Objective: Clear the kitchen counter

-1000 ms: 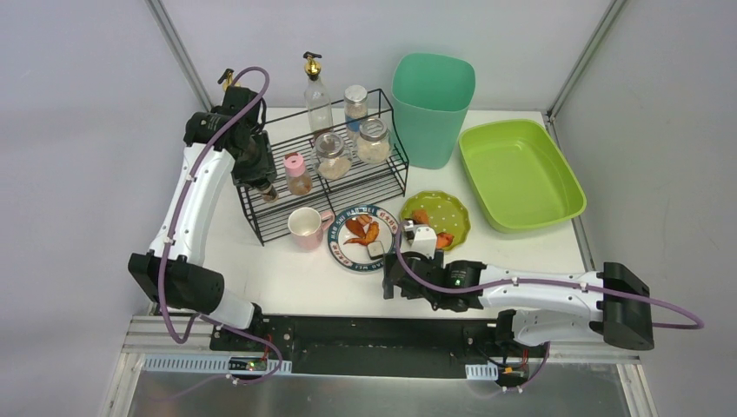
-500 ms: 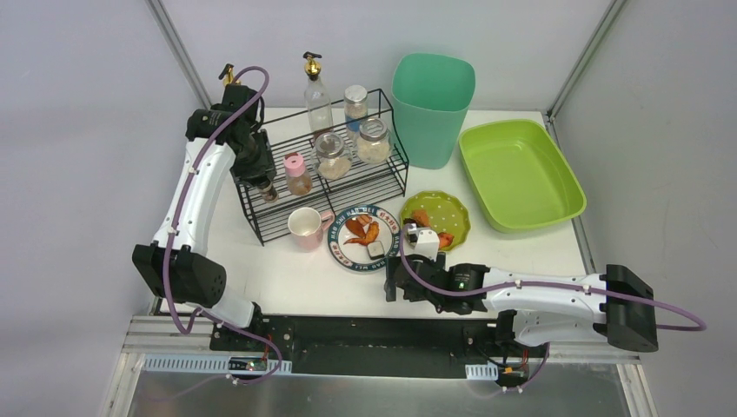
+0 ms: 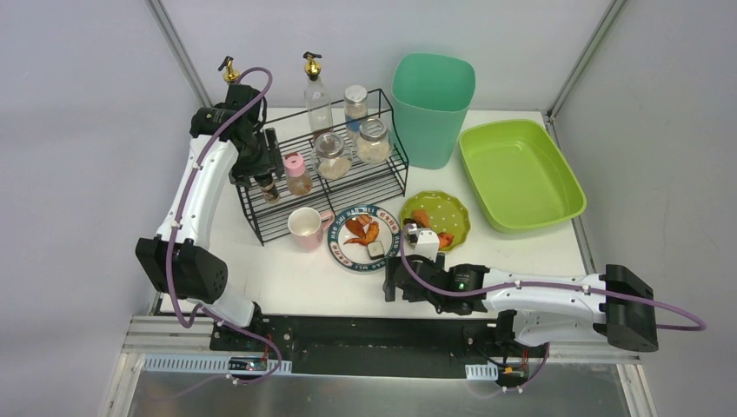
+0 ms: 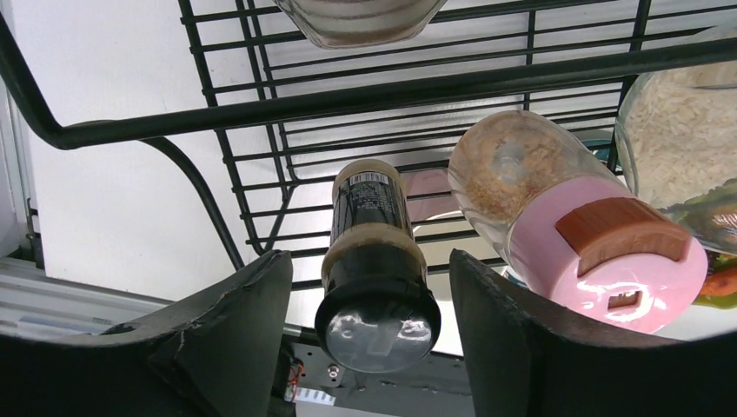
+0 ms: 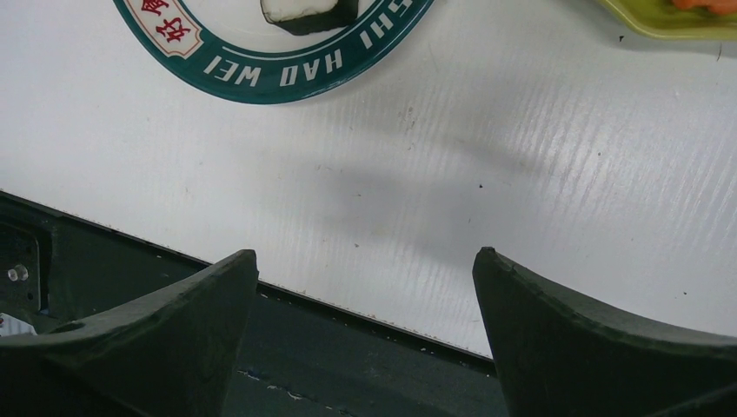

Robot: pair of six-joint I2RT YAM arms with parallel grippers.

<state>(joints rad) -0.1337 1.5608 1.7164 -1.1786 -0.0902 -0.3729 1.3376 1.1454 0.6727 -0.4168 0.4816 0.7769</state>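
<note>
you look barely started: left jaws gape loose around the dark bottle (image 4: 375, 261) on the rack (image 4: 382, 91), right jaws gape empty, and the table (image 3: 287, 278) before you carries cup (image 3: 304, 226), teal-rimmed plate (image 3: 341, 250).

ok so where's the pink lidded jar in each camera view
top external: the pink-lidded jar stands in the black wire rack, left of centre in the upper half.
left wrist: the jar is right of centre, with its pink lid towards the camera.
right wrist: not in it; it shows the kitchen counter and parts of two plates with food.
shared landmark: the small dark bottle, just left of the jar in both views that show it.
</note>
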